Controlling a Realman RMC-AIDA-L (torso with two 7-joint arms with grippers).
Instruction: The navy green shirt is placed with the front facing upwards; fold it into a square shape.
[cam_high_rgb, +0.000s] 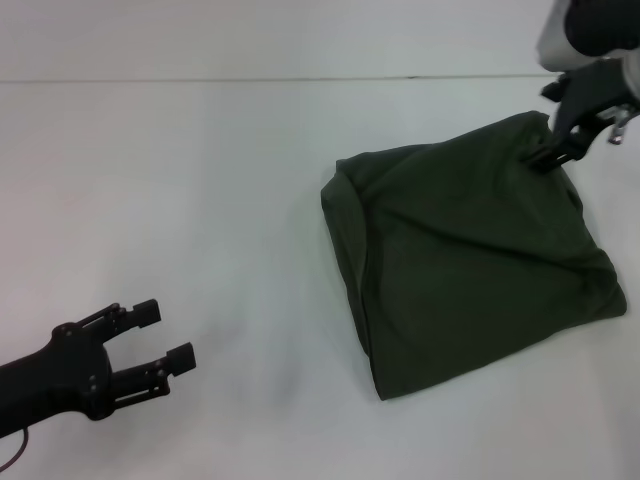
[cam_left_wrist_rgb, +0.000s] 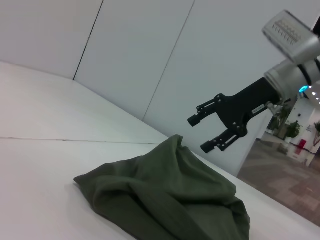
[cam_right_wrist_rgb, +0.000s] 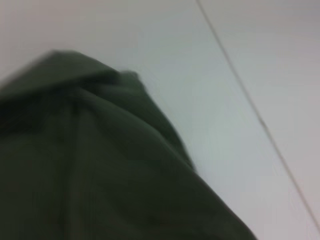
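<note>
Navy green shirt (cam_high_rgb: 470, 255) lies folded into a rough square on tabletop (cam_high_rgb: 200, 200); right gripper (cam_high_rgb: 553, 150) hovers at far corner, jaws apart, holding nothing; left gripper (cam_high_rgb: 160, 350) parked well clear, jaws wide

The navy green shirt (cam_high_rgb: 470, 260) is a plain dark olive green all over, with no lettering or pattern showing on the folded surface; its creases read as darker, near-black green. The bench (cam_high_rgb: 200, 200) beneath is uniform white with one thin grey seam line. The left gripper (cam_high_rgb: 158, 345), at seven o'clock, is matt black. The right gripper (cam_high_rgb: 555, 150), at two o'clock, is black below a silver-grey arm.
</note>
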